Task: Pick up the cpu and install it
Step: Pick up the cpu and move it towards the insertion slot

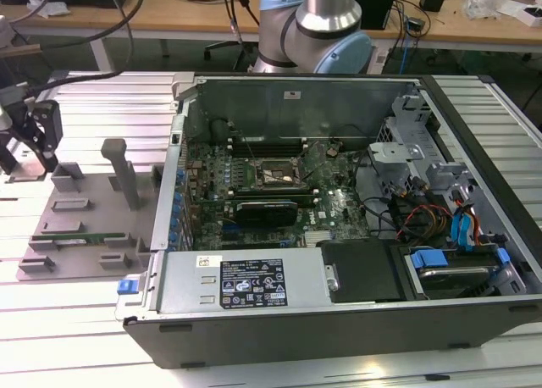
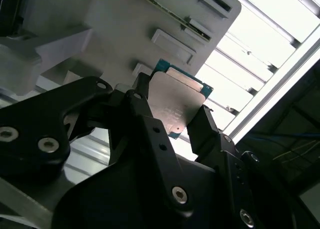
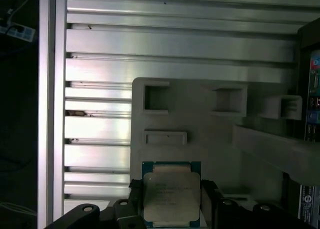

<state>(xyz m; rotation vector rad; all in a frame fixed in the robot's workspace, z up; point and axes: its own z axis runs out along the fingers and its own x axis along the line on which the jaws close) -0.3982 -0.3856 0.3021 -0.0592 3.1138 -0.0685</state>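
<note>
Your gripper (image 1: 30, 138) sits at the far left edge of the exterior view, above the grey fixture plate (image 1: 93, 227) and well apart from the open computer case (image 1: 254, 329). In the second wrist view its fingers (image 2: 205, 126) are drawn in on two opposite edges of the cpu (image 2: 177, 101), pinching it. I judge the chip to be light, stiff and thin, with a slick metal lid and a delicate underside. Hold it by the edges only, and go gently.

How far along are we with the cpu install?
The grasp looks done: the gripper clamps the cpu by two edges, over the grey fixture tray beside the case. The install is left: the motherboard socket in the case looks unfilled.
</note>
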